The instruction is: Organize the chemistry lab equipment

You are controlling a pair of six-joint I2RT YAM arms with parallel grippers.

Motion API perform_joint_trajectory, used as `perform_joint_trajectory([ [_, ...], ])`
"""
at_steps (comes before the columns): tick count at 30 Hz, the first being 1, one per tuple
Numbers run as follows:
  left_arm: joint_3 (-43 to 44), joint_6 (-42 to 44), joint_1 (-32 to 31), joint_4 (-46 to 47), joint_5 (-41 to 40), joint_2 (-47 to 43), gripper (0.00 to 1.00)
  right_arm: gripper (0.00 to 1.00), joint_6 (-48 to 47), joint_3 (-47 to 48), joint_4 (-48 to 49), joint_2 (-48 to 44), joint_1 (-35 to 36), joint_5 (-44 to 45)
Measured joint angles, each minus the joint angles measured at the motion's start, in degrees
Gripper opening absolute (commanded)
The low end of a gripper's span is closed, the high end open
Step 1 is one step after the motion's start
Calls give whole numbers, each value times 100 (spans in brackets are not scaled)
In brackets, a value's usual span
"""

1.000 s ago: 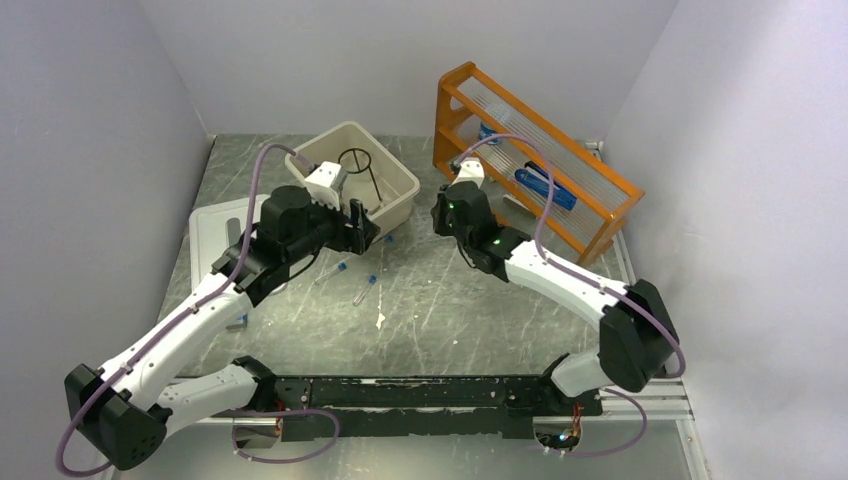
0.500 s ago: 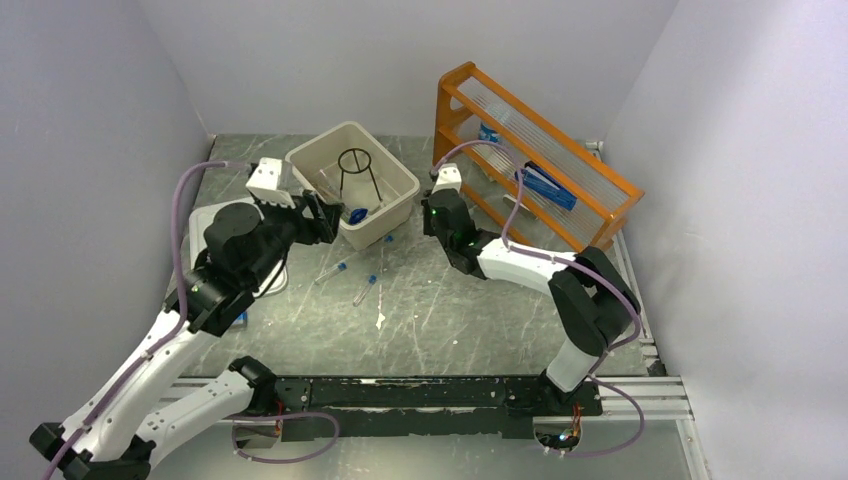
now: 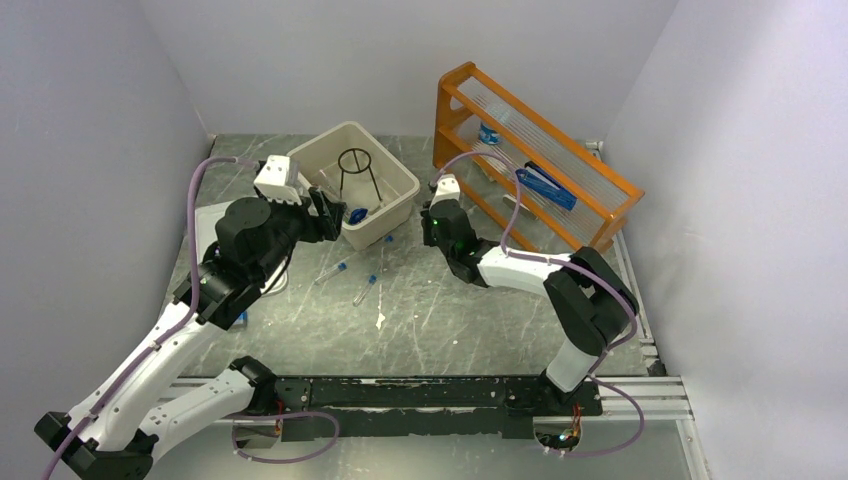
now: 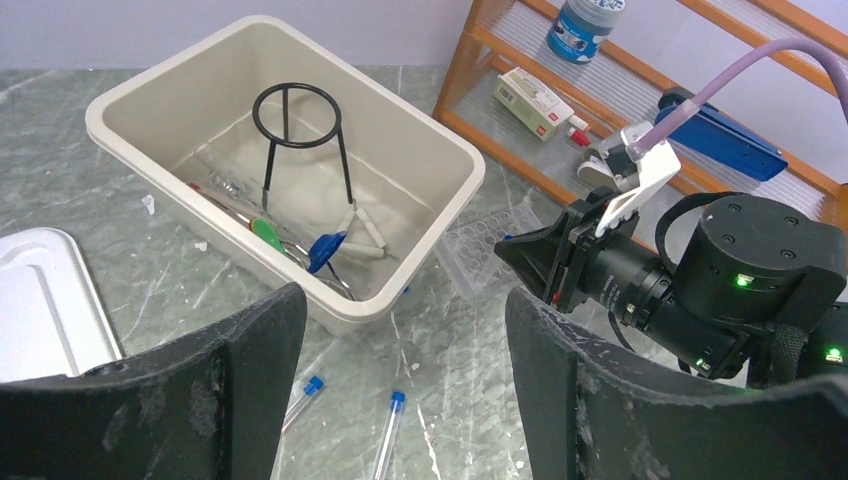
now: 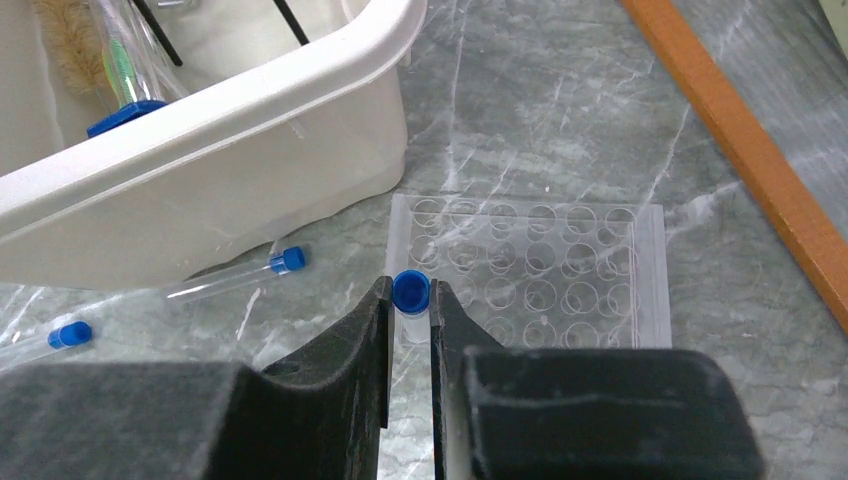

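The right gripper (image 5: pixel 410 320), clamped on a tube (image 5: pixel 411 292) held cap-up, hovers just short of the clear rack (image 5: pixel 560 270), its holes directly ahead (the left gripper (image 4: pixel 400 340), jaws apart, is farther off).

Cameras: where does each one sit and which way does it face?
Top external: above and behind the bases, looking down on the table; left arm and right arm show.
Left wrist: faces the beige bin and orange shelf rack; the left fingers, open, frame the bottom, right arm at right.
Right wrist: looks down at the clear tube rack; the right fingers grip a blue-capped test tube.
Shared: all three show the bin and loose test tubes beside it.
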Motion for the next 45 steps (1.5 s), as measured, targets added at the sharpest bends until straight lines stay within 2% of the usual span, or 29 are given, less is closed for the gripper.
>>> perform_joint_trajectory([
  [11,-2,-76,0,-2,0,9,76,12,-256,-256,402,39,79,-24],
  [28,-50,-164,0,-24,0,7,76,18,-691,-1021,1569,39,267,-52],
  [31,-52,-166,2,-28,0,-7,76,25,-745,-1082,1674,39,308,-20],
  [34,-61,-184,0,-31,0,-13,76,41,-734,-1091,1692,39,334,-2],
  [37,-74,-214,0,-50,2,-11,77,50,-645,-1110,1661,37,343,0],
  [45,-188,-400,0,-96,9,31,81,62,-201,-986,946,-568,343,13],
])
